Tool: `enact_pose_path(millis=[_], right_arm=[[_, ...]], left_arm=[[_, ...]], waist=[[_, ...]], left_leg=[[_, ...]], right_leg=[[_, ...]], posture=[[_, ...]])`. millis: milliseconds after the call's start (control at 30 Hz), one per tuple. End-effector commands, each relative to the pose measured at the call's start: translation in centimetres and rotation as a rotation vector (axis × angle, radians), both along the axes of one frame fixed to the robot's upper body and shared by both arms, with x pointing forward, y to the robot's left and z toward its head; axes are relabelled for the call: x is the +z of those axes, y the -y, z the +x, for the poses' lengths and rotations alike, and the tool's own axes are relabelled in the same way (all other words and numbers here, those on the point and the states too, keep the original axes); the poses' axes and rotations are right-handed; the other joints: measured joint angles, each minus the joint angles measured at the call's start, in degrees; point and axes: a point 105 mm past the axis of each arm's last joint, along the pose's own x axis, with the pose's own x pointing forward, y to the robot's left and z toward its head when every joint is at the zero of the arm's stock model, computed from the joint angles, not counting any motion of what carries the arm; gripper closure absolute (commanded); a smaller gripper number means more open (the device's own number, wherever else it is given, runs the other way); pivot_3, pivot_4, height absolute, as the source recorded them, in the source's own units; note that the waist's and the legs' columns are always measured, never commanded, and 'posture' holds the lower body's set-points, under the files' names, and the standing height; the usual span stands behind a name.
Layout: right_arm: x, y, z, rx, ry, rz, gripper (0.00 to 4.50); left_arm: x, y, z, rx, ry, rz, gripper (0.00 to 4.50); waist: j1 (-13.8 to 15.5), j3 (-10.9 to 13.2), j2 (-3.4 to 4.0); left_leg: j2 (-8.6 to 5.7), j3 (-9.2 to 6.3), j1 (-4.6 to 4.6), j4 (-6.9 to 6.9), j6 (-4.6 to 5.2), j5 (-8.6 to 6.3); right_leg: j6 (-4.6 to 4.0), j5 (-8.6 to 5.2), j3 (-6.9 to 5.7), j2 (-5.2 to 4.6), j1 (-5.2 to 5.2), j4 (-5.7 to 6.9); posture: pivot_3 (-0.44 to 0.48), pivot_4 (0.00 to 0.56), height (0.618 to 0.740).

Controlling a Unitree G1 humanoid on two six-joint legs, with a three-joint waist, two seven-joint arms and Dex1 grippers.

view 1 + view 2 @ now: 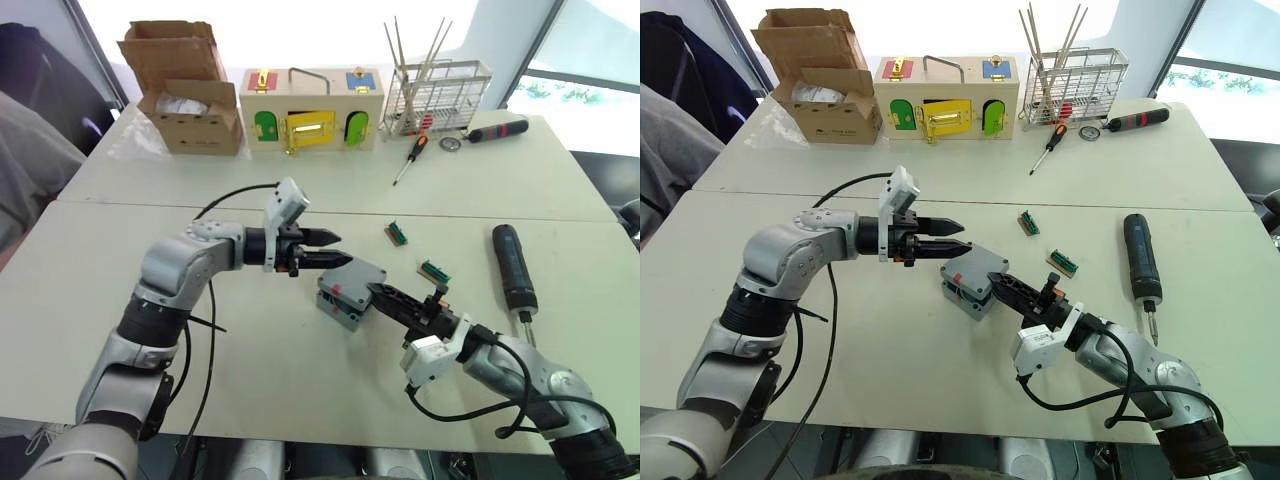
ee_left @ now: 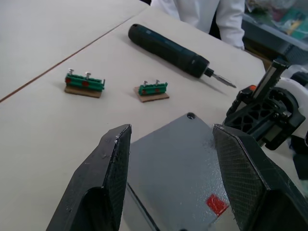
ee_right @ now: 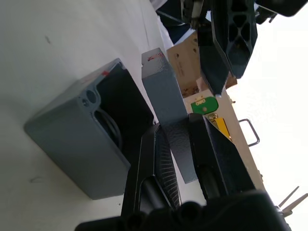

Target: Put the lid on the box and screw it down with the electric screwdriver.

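On the pale table (image 1: 300, 390) the grey box (image 1: 338, 302) sits near the middle, with the lid (image 1: 358, 276) held tilted over its top, a red mark on the box's near side. The right claw (image 1: 385, 294) reaches in from the right and meets the lid's right edge; it grips the lid. The left claw (image 1: 325, 248) hangs just above the lid's left end, its two black fingers pointing right. To the right lie two small green parts (image 1: 397, 233) (image 1: 435, 270) and, farther on, the electric screwdriver (image 1: 511, 265), bit toward the near edge. At the back stand a cardboard box (image 1: 185, 90), a wooden box (image 1: 311, 110) with coloured doors, a wire rack (image 1: 436, 98), an orange-handled screwdriver (image 1: 410, 158) and a red-and-black tool (image 1: 496, 130).
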Motion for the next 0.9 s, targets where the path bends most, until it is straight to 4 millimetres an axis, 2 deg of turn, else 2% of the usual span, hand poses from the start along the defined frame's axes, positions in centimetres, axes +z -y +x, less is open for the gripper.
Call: enact_pose_path(millis=[33,267,567,733,900], right_arm=[[0.7,-0.7,-0.7,0.043,0.03,0.01,4.41],[0.3,-1.0,-0.6,0.029,0.017,0.006,4.41],[-0.2,-1.1,-0.9,0.011,-0.004,-0.002,4.41],[-0.5,-0.7,-0.7,-0.015,-0.034,0.007,4.41],[-0.7,-0.3,-0.3,-0.041,-0.031,-0.009,2.03]], left_arm=[[0.2,0.3,-0.1,-0.013,0.042,0.0,1.76],[-1.8,0.7,-0.4,-0.06,0.042,0.071,1.76],[-2.7,1.1,-0.5,-0.078,0.044,0.093,1.76],[-3.9,1.4,-0.8,-0.1,0.046,0.134,1.76],[-5.4,1.8,-1.2,-0.117,0.047,0.169,1.82]], waist=[[0.0,0.0,0.0],[0.0,0.0,0.0],[0.1,0.0,0.0],[0.1,0.0,0.0],[0.1,-0.1,0.0]], left_leg=[[0.0,0.0,0.0,0.0,0.0,0.0],[-0.01,0.0,0.01,0.0,0.0,0.0],[0.0,-0.01,0.03,0.0,0.01,0.0],[0.0,-0.02,0.08,0.0,0.01,0.0],[-0.02,-0.03,0.12,0.01,0.01,0.0]], right_leg=[[0.0,0.0,0.0,0.01,0.0,0.0],[0.0,0.0,0.0,0.01,0.03,0.0],[0.0,0.0,0.0,0.01,0.05,0.0],[0.0,-0.01,0.0,0.02,0.11,0.0],[0.0,-0.01,0.0,0.01,0.18,-0.02]], posture=[[0.0,0.15,0.74],[0.0,0.15,0.74],[0.0,0.15,0.74],[0.0,0.15,0.74],[0.0,0.15,0.74]])
